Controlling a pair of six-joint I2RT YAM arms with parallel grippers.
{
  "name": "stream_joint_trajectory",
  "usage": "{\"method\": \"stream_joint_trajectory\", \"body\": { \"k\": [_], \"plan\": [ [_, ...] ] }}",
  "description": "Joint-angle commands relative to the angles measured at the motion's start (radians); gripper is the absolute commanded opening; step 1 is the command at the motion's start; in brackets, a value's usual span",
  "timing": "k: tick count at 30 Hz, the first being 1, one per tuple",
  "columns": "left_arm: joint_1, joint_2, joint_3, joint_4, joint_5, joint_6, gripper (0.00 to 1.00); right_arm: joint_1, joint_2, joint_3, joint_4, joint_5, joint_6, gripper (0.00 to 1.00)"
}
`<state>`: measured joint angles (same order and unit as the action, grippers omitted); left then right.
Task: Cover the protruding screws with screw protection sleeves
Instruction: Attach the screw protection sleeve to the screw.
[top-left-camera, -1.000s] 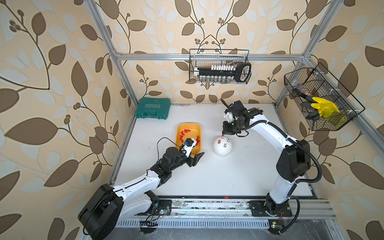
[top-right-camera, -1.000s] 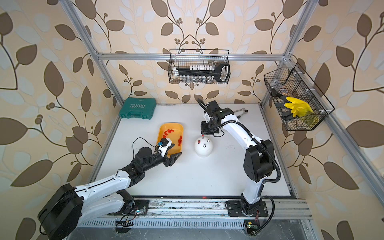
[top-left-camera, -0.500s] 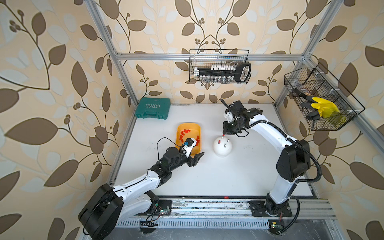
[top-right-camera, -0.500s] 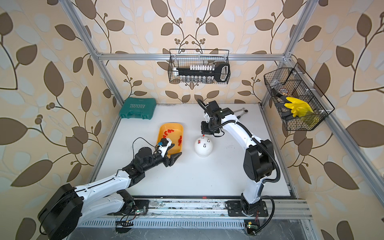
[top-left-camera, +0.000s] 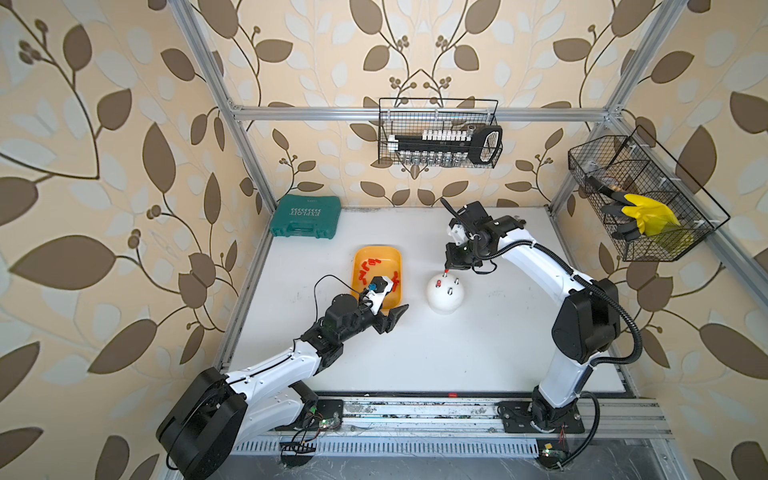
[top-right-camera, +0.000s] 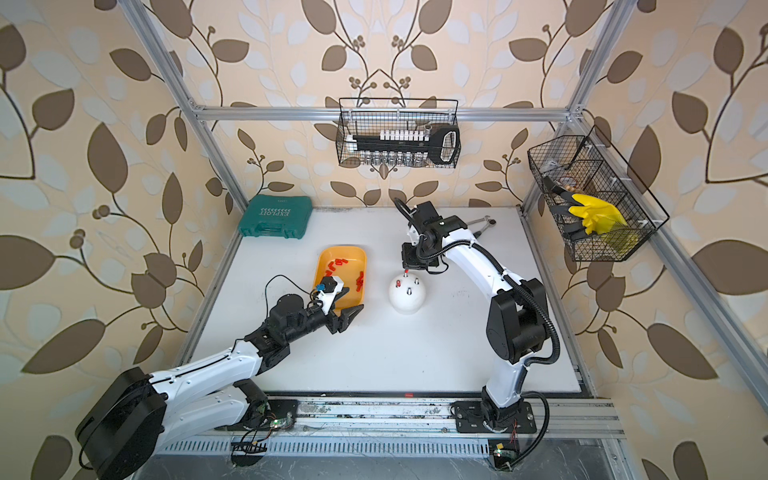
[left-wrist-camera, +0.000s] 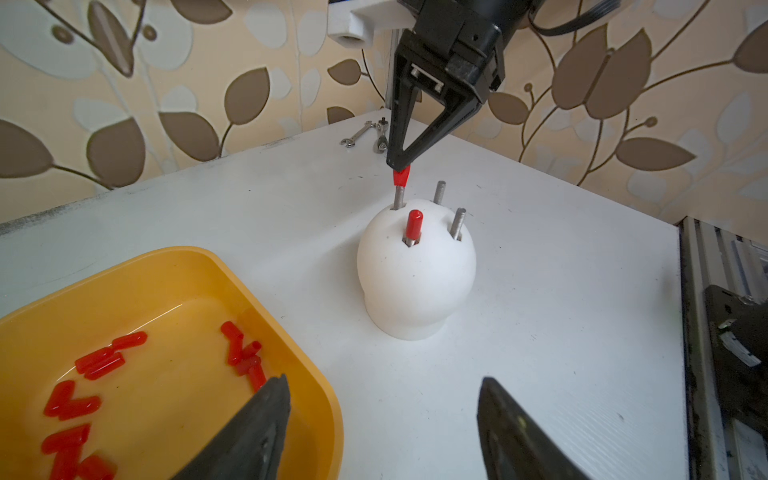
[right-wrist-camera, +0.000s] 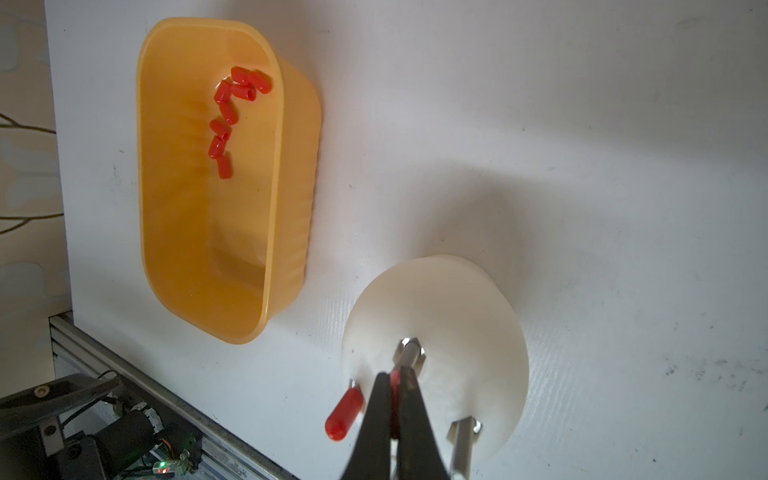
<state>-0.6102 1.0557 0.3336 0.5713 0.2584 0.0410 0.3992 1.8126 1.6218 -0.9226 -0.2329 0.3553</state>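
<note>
The right pincer (left-wrist-camera: 398, 163), clenched on a red sleeve (left-wrist-camera: 401, 176), holds it on the tip of a rear screw (left-wrist-camera: 399, 199) of the white dome (left-wrist-camera: 415, 282) on the table (left-wrist-camera: 561, 332); if sleeve and screw are not in line, pressing down could buckle the sleeve, squirt it from the grip or tip the dome. A fitted sleeve (left-wrist-camera: 414, 222) covers one screw, two bare screws (left-wrist-camera: 439, 192) remain, spare sleeves (left-wrist-camera: 99, 363) lie in the yellow tray (left-wrist-camera: 291, 345), and the left pincer (left-wrist-camera: 384, 380) hangs released by it. Nothing has visibly shifted since the earlier frames.
</note>
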Motion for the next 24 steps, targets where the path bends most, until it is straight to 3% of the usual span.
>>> {"method": "stream_joint_trajectory", "body": {
  "k": [1, 24],
  "plan": [
    [-0.01, -0.016, 0.04, 0.012, 0.016, 0.004, 0.73, 0.009, 0.024, 0.019, -0.006, -0.022, 0.007, 0.01],
    [-0.01, -0.013, 0.041, 0.009, 0.018, 0.004, 0.73, 0.057, 0.021, 0.01, -0.023, 0.118, -0.022, 0.01]
  ]
}}
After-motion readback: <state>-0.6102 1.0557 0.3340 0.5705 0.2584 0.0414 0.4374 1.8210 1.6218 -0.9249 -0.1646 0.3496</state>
